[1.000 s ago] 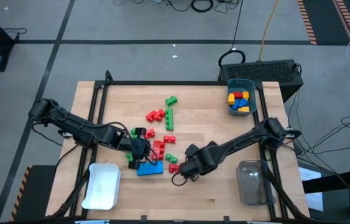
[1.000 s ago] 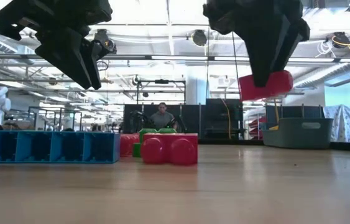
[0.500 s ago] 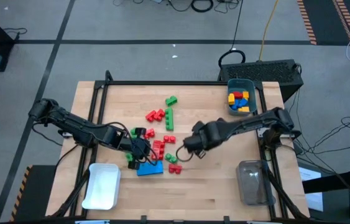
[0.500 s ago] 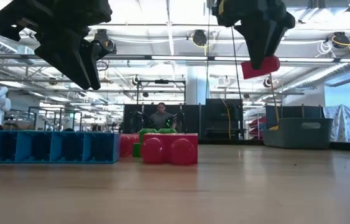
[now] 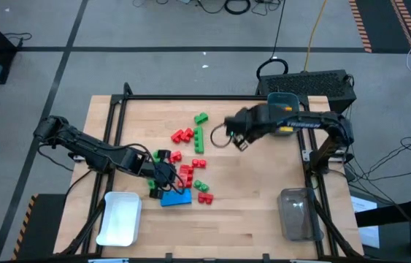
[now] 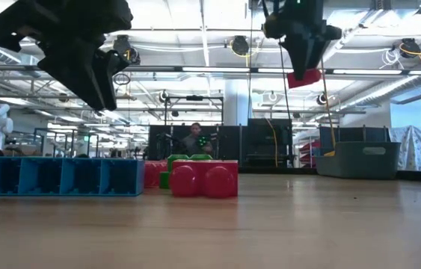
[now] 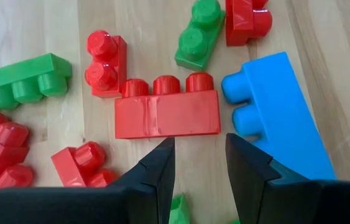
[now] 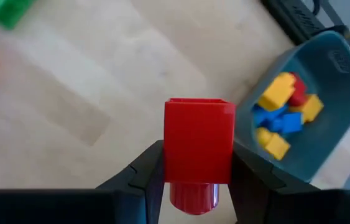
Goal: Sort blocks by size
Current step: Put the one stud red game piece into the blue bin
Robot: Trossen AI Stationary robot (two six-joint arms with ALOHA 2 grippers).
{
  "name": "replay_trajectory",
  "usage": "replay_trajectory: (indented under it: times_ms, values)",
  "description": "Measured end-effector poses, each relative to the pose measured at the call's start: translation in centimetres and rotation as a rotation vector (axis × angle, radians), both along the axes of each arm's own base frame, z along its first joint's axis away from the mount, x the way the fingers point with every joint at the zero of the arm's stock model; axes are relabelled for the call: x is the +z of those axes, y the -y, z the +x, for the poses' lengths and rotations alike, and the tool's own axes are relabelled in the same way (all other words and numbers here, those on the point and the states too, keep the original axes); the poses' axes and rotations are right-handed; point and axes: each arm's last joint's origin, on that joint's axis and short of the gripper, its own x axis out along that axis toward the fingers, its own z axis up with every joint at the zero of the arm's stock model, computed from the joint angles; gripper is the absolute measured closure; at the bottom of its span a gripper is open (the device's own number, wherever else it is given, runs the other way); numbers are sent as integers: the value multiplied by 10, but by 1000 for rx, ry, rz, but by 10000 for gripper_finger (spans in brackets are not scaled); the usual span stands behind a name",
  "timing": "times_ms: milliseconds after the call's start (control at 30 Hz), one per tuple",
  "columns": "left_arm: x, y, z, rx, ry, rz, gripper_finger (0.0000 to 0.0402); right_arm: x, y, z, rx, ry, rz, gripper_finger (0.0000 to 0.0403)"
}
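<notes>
My right gripper was clamped on a small red studded plastic brick, held well above the wooden table near its far right corner. The brick's studs pointed back toward my wrist, its blunt end forward. The teal plastic bin, already holding yellow, blue and red bricks, stood ahead of my jaws and off to one side, nearer the table's far right corner. That offset was the one relation my next move turned on: I judged I had to carry the brick onward until it hung over the bin's open mouth.

My left gripper hovered over the loose bricks near the table's middle, jaws slightly apart and empty. A red three-stud brick lay just ahead of them, its long axis crosswise to the gap; a large blue brick lay close beside it.

White lettering ran along my right arm, but I could not read it.
</notes>
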Motion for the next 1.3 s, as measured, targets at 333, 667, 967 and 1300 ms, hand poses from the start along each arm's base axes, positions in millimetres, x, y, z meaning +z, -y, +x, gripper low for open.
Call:
replay_trajectory:
  times_ms: [333, 667, 967, 1300]
  values:
    - [-18, -4, -9, 26, -64, 16, 285, 4, 71, -22, -152, -40, -50, 273]
    - [-31, -6, -17, 67, -103, 28, 285, 2, 141, -64, -325, -101, -42, 273]
    - [-32, -7, -18, 92, -106, 28, 285, -58, 170, -91, -400, -173, 62, 273]
    - [-32, -12, -17, 100, -103, 46, 285, -112, 174, -112, -419, -179, 167, 273]
